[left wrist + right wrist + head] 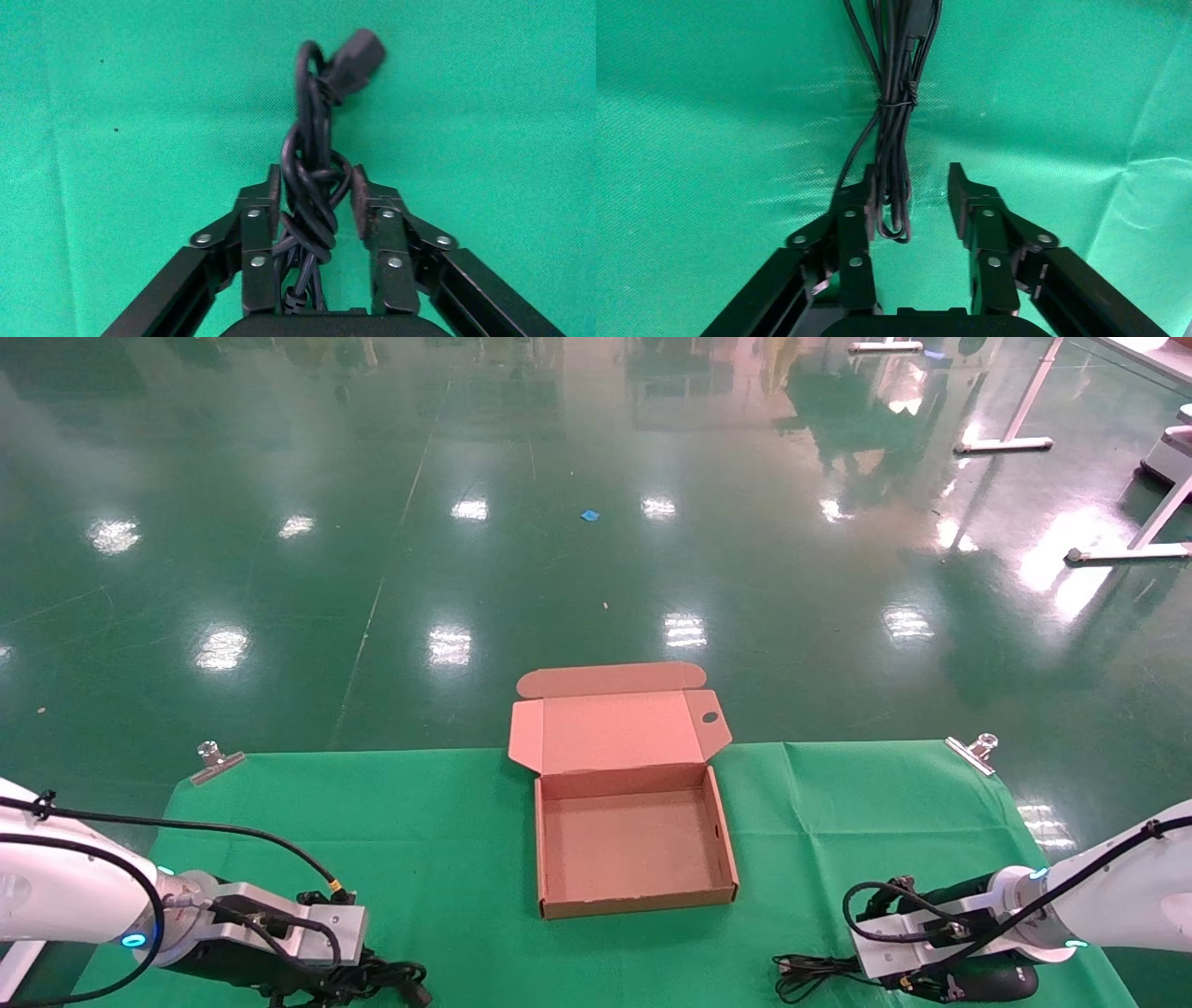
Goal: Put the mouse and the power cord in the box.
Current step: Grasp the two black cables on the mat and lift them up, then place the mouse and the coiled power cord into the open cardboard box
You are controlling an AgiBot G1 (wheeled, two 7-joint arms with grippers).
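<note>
Power cord point(309, 189) is straddled by the left gripper's point(315, 193) half-open fingers point(257, 210), nothing pinched; the mouse's cable point(895, 140) is flanked by the right gripper's point(912, 196) open fingers point(853, 214), ready for boxing.

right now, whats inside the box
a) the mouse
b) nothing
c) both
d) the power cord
b: the box lies open with a bare floor; the power cord lies on the cloth between the left end effector's open fingers, and the mouse sits on the cloth by the right end effector.
</note>
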